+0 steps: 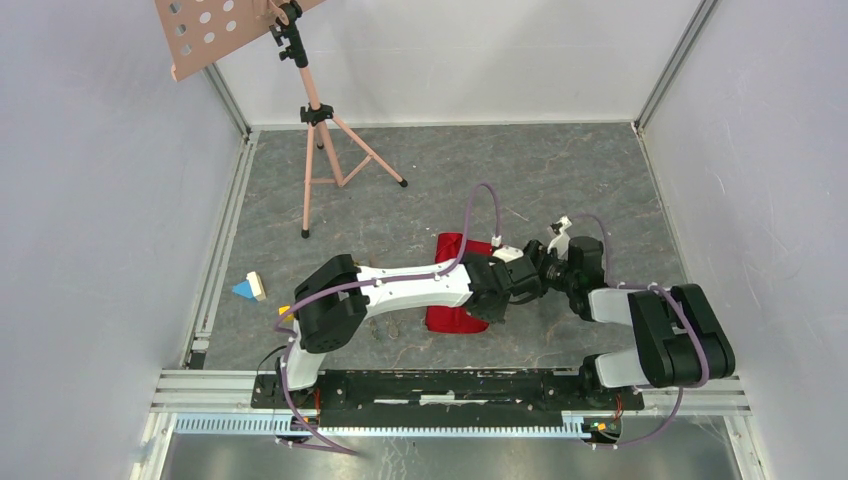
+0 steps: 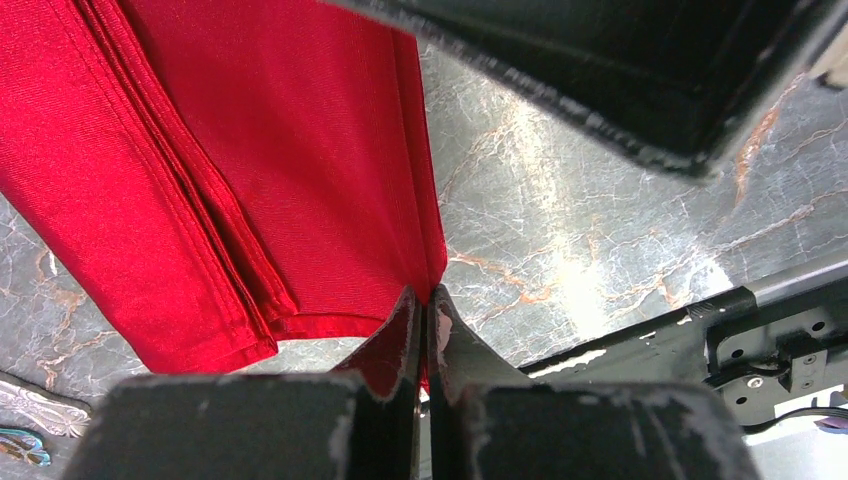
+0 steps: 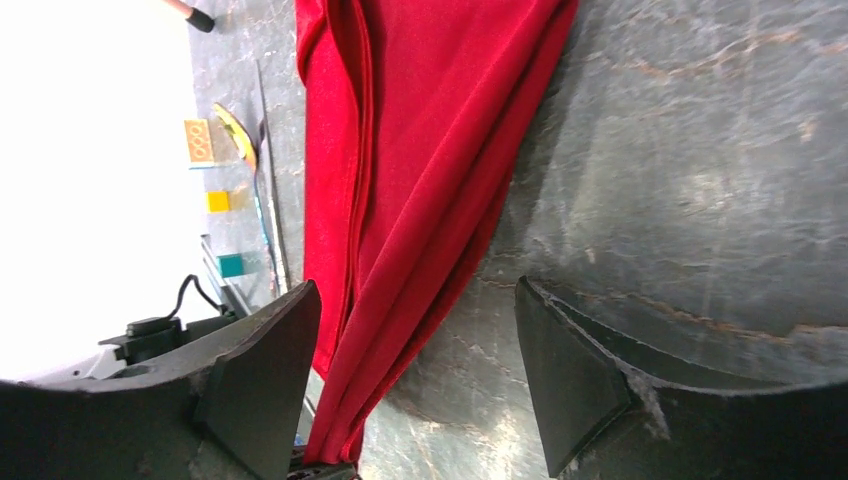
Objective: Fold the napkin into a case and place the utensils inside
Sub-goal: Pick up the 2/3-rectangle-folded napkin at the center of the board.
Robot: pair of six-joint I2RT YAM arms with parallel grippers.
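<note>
The red napkin (image 1: 452, 250) lies folded into a long strip on the table, partly under my left arm. My left gripper (image 2: 425, 305) is shut on one corner of the napkin (image 2: 260, 150), which is lifted off the table there. My right gripper (image 3: 415, 370) hangs just above it and is open. The cloth (image 3: 420, 150) runs between its fingers, close to the left fingertip (image 3: 270, 370), touching neither that I can see. Thin dark utensils (image 3: 268, 190) and a gold spoon bowl (image 3: 233, 128) lie beside the napkin. An ornate utensil handle (image 2: 40, 408) shows at the lower left.
A music stand tripod (image 1: 318, 130) stands at the back left. Small toy blocks (image 1: 250, 288) sit left of the arms, with tan (image 3: 198, 140), yellow (image 3: 218, 201) and teal (image 3: 231, 265) ones showing in the right wrist view. A black base rail (image 1: 450, 385) runs along the near edge.
</note>
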